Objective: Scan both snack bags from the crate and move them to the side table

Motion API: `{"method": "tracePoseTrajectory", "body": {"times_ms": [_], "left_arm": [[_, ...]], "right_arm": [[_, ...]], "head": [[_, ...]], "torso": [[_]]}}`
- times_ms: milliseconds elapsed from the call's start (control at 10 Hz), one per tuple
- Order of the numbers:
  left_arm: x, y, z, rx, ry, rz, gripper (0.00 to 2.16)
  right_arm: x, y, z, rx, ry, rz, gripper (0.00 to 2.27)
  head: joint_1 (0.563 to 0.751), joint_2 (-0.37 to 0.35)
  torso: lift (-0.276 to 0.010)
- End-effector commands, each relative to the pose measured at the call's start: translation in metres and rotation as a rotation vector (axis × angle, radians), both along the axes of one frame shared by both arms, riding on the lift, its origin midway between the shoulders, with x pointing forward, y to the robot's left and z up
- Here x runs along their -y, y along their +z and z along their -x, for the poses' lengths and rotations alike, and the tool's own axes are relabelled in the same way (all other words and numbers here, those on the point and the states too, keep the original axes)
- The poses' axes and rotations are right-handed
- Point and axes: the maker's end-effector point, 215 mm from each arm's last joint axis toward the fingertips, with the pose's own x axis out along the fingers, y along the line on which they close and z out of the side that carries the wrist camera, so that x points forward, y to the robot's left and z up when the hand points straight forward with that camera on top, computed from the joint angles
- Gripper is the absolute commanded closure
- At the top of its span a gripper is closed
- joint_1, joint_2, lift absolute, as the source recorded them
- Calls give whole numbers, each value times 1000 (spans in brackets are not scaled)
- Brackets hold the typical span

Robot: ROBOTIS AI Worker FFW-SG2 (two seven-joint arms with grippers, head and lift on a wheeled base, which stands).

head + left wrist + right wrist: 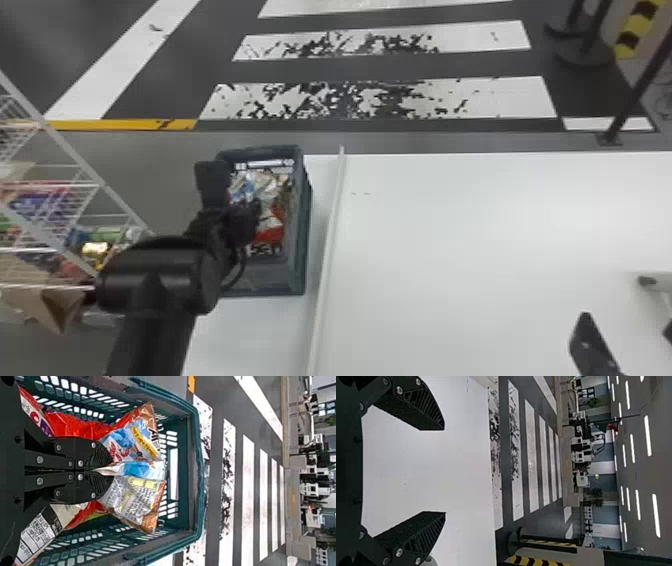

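Note:
My left gripper (pixel 245 220) is low inside the green crate (pixel 303 230), among the snack bags. In the left wrist view, the left gripper (pixel 101 470) is shut on the pinched middle of a blue, silver and orange snack bag (pixel 134 441). Red packaging (pixel 79 425) lies beside and beneath its fingers, and a bag part with a white printed label (pixel 35 538) is at the other side. The far-right lower part of the head view has my right gripper (pixel 627 325); seen from its wrist, the right gripper (pixel 445 471) stands open over the white table, holding nothing.
The white table (pixel 475 225) spreads right of the crate, past a raised pale strip (pixel 327 250). A wire rack (pixel 75 185) with colourful packages stands at the left. Black posts (pixel 630 100) are on the floor at the far right.

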Motion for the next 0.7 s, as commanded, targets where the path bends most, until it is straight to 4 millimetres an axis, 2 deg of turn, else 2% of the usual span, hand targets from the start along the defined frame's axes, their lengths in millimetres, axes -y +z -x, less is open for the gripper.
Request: {"method": "tracePoseTrajectory", "body": {"times_ms": [0,200,400,600], "left_arm": [[5,15,1,29,-5,-5,1892],[4,28,6,43,5,-26,1892],[-12,35,18,36,44,-108,1889],[-8,59,20,82,41,-93,1892]], "right_arm": [[1,0,0,-1,-3,-6,178],[1,2,-1,5,-3,-6,178],[4,2,-1,5,-9,-14,178],[5,4,-1,11,-11,-18,178]], "head": [[695,177],[695,170],[695,177],[695,192]], "torso": [[-29],[-29],[-29],[-29]]}}
